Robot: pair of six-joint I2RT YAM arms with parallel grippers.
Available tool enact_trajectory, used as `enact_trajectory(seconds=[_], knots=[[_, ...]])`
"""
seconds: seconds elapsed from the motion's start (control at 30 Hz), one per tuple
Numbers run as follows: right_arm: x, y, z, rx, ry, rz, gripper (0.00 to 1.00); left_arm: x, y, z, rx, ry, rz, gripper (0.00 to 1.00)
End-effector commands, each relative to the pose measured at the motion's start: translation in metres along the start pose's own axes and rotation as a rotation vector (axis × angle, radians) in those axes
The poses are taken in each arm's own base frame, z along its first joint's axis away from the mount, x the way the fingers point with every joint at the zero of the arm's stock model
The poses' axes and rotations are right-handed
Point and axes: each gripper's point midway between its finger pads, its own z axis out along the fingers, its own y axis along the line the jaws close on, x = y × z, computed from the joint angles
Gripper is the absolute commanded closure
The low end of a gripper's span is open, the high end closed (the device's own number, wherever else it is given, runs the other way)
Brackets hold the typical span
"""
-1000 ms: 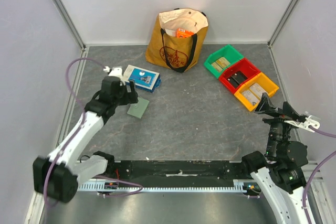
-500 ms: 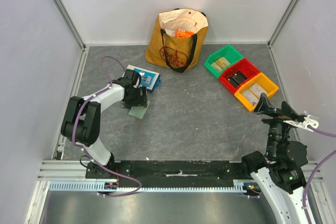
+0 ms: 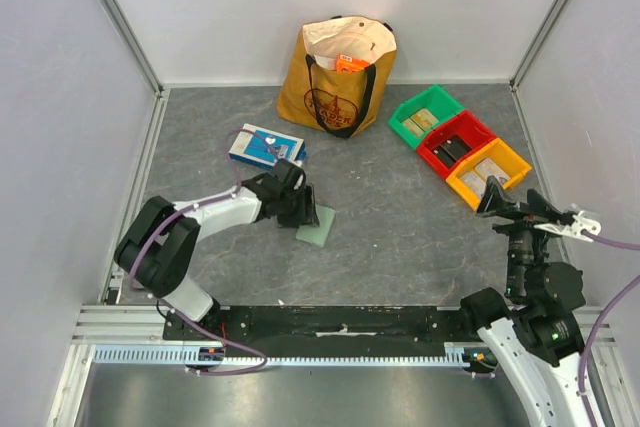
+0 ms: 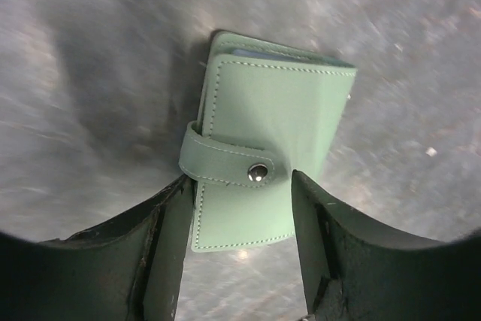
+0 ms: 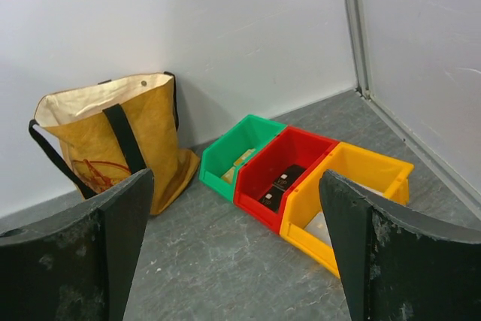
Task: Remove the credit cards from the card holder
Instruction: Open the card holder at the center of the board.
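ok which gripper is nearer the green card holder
Left. The left gripper straddles one end of the card holder; the right gripper hangs far off at the table's right side, near the yellow bin.

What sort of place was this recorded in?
Probably a robot test cell, not a home: a grey table boxed in by plain white panels on metal posts, with a tote bag and three coloured bins.

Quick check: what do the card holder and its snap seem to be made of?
The card holder looks like matte faux leather or vinyl, judging by its smooth pale green surface and stitched edges. Its snap looks like polished metal because it glints.
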Motion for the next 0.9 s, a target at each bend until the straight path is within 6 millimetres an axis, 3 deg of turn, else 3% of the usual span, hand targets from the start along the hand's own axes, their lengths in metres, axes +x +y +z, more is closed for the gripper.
enact_trajectory(seconds=[0.0, 0.1, 0.2, 0.27, 0.47, 0.57, 0.6, 0.7, 0.87], knots=[[0.011, 0.027, 0.008, -0.083, 0.126, 0.013, 0.02, 0.027, -0.045, 0.000, 0.136, -0.008, -0.164, 0.38], [0.045, 0.045, 0.015, -0.122, 0.302, 0.010, 0.02, 0.030, -0.069, -0.008, 0.199, -0.050, -0.187, 0.36], [0.087, 0.068, 0.015, -0.186, 0.506, 0.024, 0.02, 0.033, -0.078, -0.017, 0.216, -0.076, -0.182, 0.33], [0.114, 0.084, 0.010, -0.241, 0.632, 0.062, 0.02, 0.030, -0.073, -0.023, 0.207, -0.110, -0.178, 0.33], [0.217, 0.103, -0.018, -0.255, 1.053, 0.163, 0.02, 0.021, -0.055, -0.032, 0.145, -0.195, -0.090, 0.35], [0.257, 0.117, -0.035, -0.302, 1.158, 0.277, 0.10, 0.022, -0.056, -0.030, 0.136, -0.178, -0.049, 0.36], [0.261, 0.128, -0.033, -0.341, 1.152, 0.331, 0.13, 0.021, -0.057, -0.030, 0.139, -0.177, -0.044, 0.37], [0.287, 0.141, -0.044, -0.365, 1.222, 0.379, 0.20, 0.021, -0.058, -0.028, 0.144, -0.182, -0.029, 0.39], [0.313, 0.161, -0.059, -0.424, 1.299, 0.458, 0.36, 0.026, -0.051, -0.019, 0.112, -0.154, 0.001, 0.40]])
